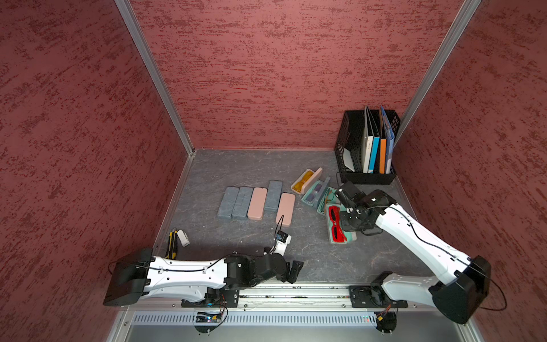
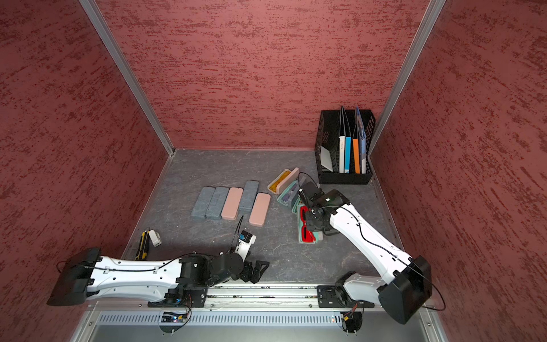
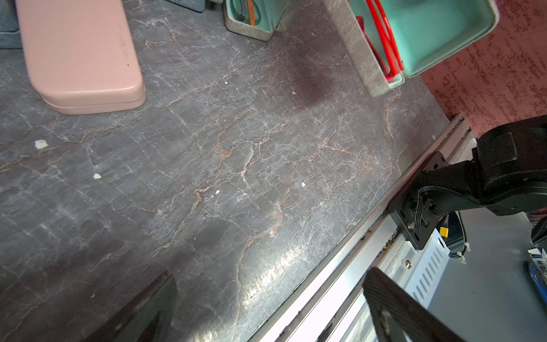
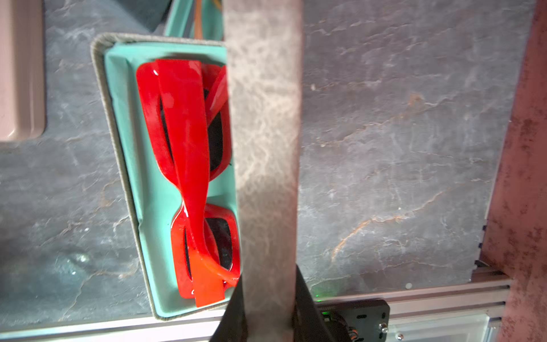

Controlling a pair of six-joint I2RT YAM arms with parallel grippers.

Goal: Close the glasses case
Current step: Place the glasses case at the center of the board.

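The glasses case hangs open in the air over the right of the table, a grey shell with a teal lining. Folded red sunglasses lie in its tray and show in both top views. My right gripper is shut on the edge of the case's grey lid, which stands raised about upright beside the tray. In a top view the right gripper sits right beside the sunglasses. My left gripper hangs open and empty over the table's front edge, far from the case.
Several closed blue-grey and pink cases lie in a row mid-table. Other open cases lie behind the held one. A black file holder stands in the back right corner. A yellow box cutter lies at front left.
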